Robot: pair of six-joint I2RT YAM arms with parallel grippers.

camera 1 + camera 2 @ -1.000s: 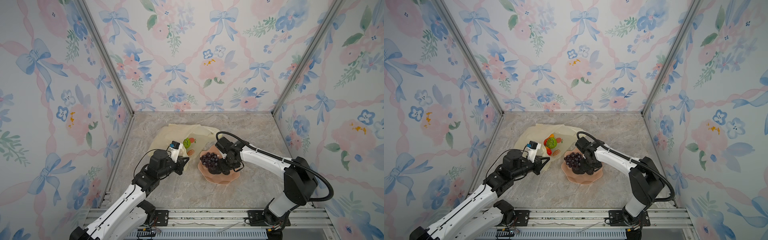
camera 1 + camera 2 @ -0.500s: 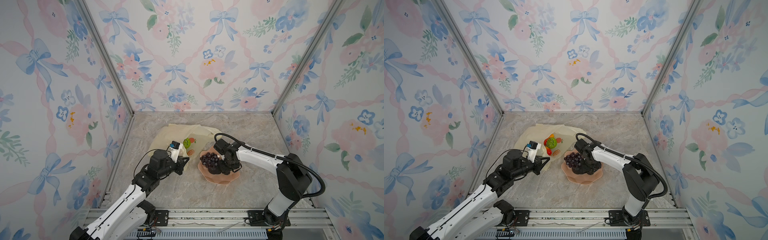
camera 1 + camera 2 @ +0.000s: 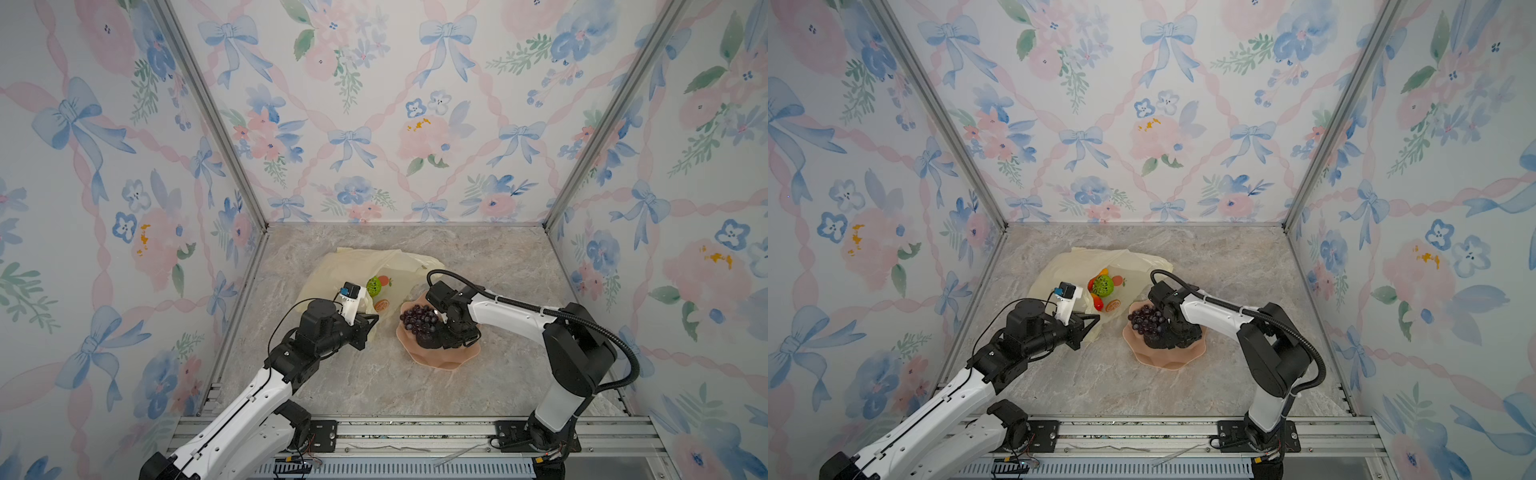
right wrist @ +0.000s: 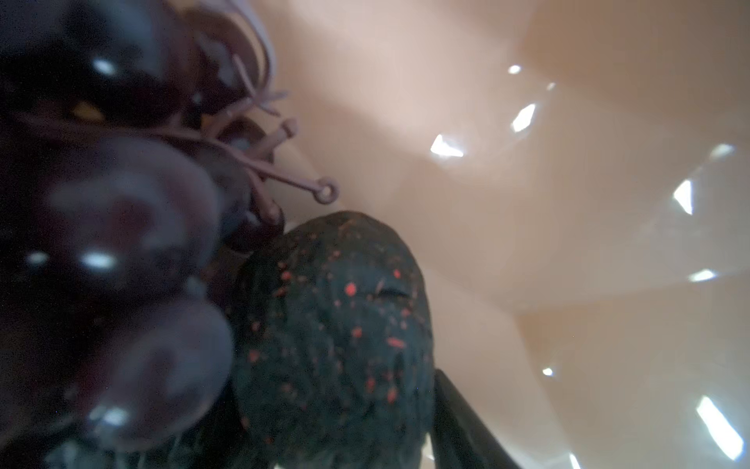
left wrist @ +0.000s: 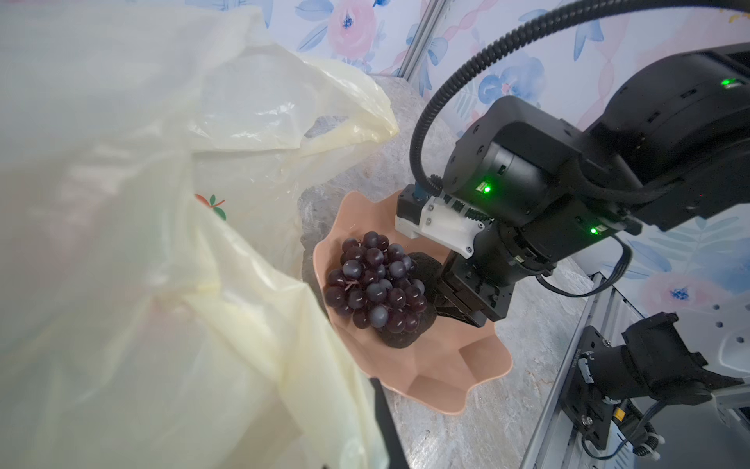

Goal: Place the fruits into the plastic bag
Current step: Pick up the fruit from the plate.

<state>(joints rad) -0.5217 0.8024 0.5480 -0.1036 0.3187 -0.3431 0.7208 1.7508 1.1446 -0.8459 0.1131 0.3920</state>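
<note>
The pale-yellow plastic bag [image 3: 357, 266] lies at the left middle of the table. My left gripper [image 3: 371, 321] is shut on its near rim. Inside the bag sit a bumpy green ball [image 3: 1103, 285] and a red-yellow mango [image 3: 1098, 306]. A purple grape bunch [image 3: 417, 318] and dark avocados [image 5: 401, 339] lie in the pink scalloped dish [image 3: 444, 360]. My right gripper [image 3: 454, 332] reaches down into the dish beside the grapes. In the right wrist view a dark speckled avocado [image 4: 337, 333] fills the space between its fingers [image 4: 458, 418], which close on it.
Floral walls close in the marble table [image 3: 498, 266] on three sides. A metal rail [image 3: 415, 432] with both arm bases runs along the front edge. The bag's loose handle [image 5: 345, 117] flops toward the dish.
My right gripper has shifted a little toward the grapes inside the dish and its jaws have narrowed onto the avocado. The left arm and the bag have not moved.
</note>
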